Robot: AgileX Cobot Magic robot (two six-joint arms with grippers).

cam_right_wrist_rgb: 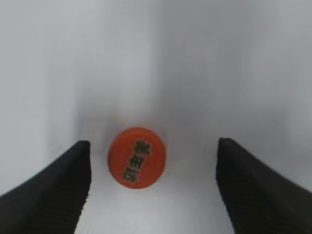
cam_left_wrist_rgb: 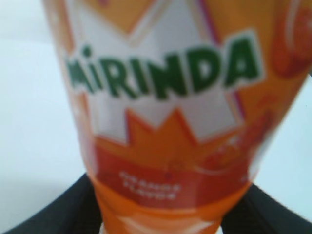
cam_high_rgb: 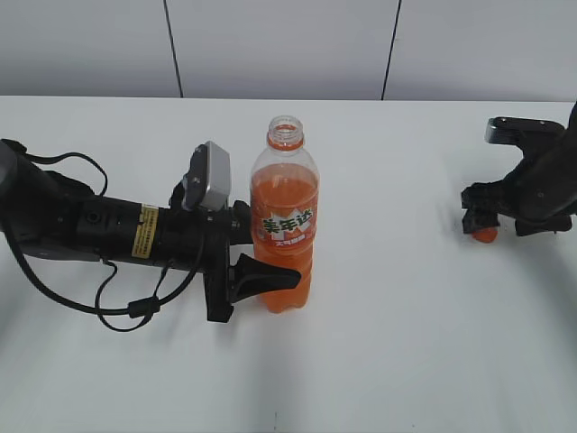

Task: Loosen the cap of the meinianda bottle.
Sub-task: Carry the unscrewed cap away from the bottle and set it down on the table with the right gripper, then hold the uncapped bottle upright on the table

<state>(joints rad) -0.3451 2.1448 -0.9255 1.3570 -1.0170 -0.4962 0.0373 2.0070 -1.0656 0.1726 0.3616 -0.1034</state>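
Note:
The meinianda bottle (cam_high_rgb: 285, 216) stands upright mid-table with orange drink, an orange label and an open neck with no cap on it. My left gripper (cam_high_rgb: 255, 254) is shut on the bottle's lower body; in the left wrist view the label (cam_left_wrist_rgb: 165, 97) fills the frame between my black fingers. The orange cap (cam_high_rgb: 485, 234) lies on the table at the far right, under my right gripper (cam_high_rgb: 496, 224). In the right wrist view the cap (cam_right_wrist_rgb: 137, 157) lies flat between the two spread fingers (cam_right_wrist_rgb: 153, 187), nearer the left one and touching neither.
The white table (cam_high_rgb: 406, 343) carries nothing else. The left arm's black cables (cam_high_rgb: 126, 302) trail on the table at the left. A grey panelled wall (cam_high_rgb: 288, 45) runs behind the table's far edge.

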